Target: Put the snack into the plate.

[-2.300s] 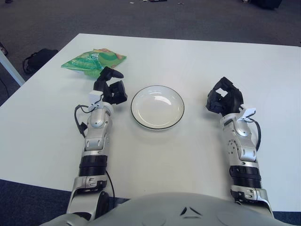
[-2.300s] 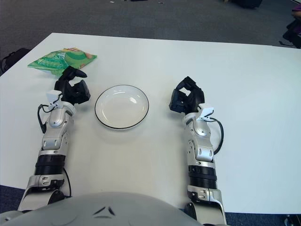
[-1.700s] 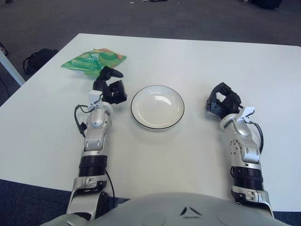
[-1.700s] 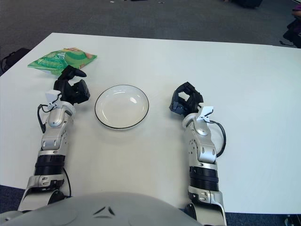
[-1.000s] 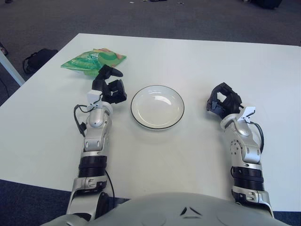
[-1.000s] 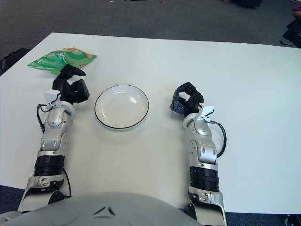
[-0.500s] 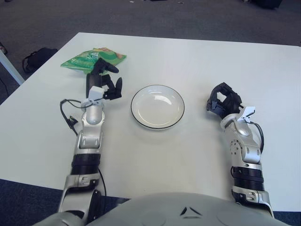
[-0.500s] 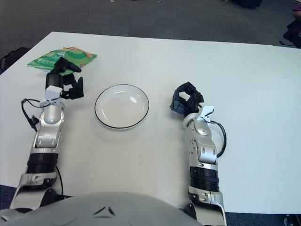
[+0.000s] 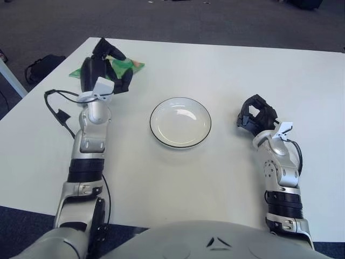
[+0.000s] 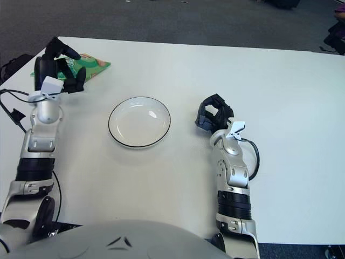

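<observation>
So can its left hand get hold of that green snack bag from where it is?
Probably yes: the left hand is already over the green snack bag, fingers barely spread, with nothing between them.

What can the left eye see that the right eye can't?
Only the left eye view shows a slanted white bar at its left edge, and the whole black bag on the floor. Only the right eye view shows a dark, purplish thing at its right edge. Both show the white table, the plate, the green snack bag with the left hand over it, and the right hand right of the plate.
</observation>
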### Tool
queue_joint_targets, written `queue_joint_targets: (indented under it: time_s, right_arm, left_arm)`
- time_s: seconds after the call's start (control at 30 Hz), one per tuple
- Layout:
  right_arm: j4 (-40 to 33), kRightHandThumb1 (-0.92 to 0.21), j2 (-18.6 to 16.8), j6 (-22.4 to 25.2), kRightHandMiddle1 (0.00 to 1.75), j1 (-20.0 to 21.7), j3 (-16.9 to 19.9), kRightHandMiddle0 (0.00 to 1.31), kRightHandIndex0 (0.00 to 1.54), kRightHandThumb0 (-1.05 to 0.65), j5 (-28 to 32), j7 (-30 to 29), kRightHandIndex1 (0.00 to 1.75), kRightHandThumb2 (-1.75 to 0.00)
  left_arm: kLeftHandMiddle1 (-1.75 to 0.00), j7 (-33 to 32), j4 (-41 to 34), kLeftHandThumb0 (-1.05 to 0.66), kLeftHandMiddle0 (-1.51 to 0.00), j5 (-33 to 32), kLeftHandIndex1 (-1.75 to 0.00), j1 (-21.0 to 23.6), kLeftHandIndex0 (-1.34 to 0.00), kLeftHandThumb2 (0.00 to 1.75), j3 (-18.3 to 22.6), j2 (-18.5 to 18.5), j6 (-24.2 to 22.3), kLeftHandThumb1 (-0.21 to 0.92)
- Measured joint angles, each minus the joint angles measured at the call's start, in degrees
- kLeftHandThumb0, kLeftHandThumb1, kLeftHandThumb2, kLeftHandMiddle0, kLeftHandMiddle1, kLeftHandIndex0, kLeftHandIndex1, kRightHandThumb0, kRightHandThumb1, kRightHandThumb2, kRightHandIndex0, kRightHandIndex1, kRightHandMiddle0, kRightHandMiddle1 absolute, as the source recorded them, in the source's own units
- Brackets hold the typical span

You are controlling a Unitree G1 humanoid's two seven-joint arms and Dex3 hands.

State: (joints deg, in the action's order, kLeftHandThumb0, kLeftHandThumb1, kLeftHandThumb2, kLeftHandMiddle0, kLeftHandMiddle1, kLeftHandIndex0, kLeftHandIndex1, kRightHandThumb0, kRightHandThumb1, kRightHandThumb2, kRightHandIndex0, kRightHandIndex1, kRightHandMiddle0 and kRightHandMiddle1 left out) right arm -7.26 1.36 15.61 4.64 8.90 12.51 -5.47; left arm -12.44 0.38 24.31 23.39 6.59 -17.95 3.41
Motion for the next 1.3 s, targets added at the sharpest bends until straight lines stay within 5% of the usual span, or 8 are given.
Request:
queue_joint_targets:
  time_s: [0.3,0.47,0.53,0.63,1.0,1.07,1.17,1.3]
  right_arm:
    - [0.25,-0.33,0.17,-0.01,1.75,0.07,0.17,0.60,1.11,-0.48,0.00,0.02,1.75,-1.29]
    - [0.61,-0.33,0.24,-0.05,1.75,0.22,0.29,0.60,1.11,-0.48,0.00,0.04,1.75,-1.29]
    - [0.69,-0.33,0.25,-0.08,1.75,0.27,0.30,0.60,1.11,-0.48,0.00,0.04,1.75,-1.30]
    - [0.83,-0.33,0.28,-0.10,1.75,0.32,0.30,0.60,1.11,-0.48,-0.01,0.03,1.75,-1.30]
    - [1.14,-0.33,0.33,-0.16,1.75,0.52,0.29,0.60,1.09,-0.47,0.00,0.02,1.75,-1.29]
    - [1.16,-0.34,0.33,-0.25,1.75,0.49,0.29,0.60,1.08,-0.47,-0.01,0.02,1.75,-1.29]
    - [1.24,-0.34,0.36,-0.41,1.75,0.49,0.28,0.60,1.08,-0.47,0.00,0.10,1.75,-1.29]
    - [1.08,-0.34,0.51,-0.72,1.75,0.79,0.24,0.59,1.08,-0.47,0.00,0.18,1.75,-1.28]
  left_arm:
    - [-1.75,4.11,3.40,-0.43,-1.01,6.56,-1.75,7.06,-0.48,1.11,-3.98,-6.01,-5.61,0.48]
    - [-1.75,6.48,8.56,-0.42,-0.87,7.66,-1.75,11.66,-0.45,1.05,-6.40,-8.98,-4.85,0.53]
    - [-1.75,7.55,11.05,-0.22,-0.76,7.73,-1.72,13.45,-0.44,1.20,-7.37,-10.30,-3.64,0.41]
    - [-1.68,7.97,15.10,-0.08,-0.63,7.96,-1.74,15.92,-0.39,1.20,-8.65,-11.75,-1.76,0.40]
    - [-1.55,6.25,29.63,-0.01,-0.28,14.79,-1.75,23.35,-0.16,0.55,-15.92,-15.82,3.14,0.87]
    - [-1.51,6.19,30.59,-0.18,-0.17,15.62,-1.75,23.79,-0.17,0.53,-16.85,-16.47,3.50,0.90]
    - [-1.27,4.90,35.02,-0.50,-0.09,17.59,-1.34,25.46,-0.05,0.64,-18.78,-17.28,4.53,0.81]
    - [-0.93,0.60,44.60,-0.71,-0.06,20.12,-1.04,28.54,-0.01,0.57,-21.59,-17.32,5.39,0.86]
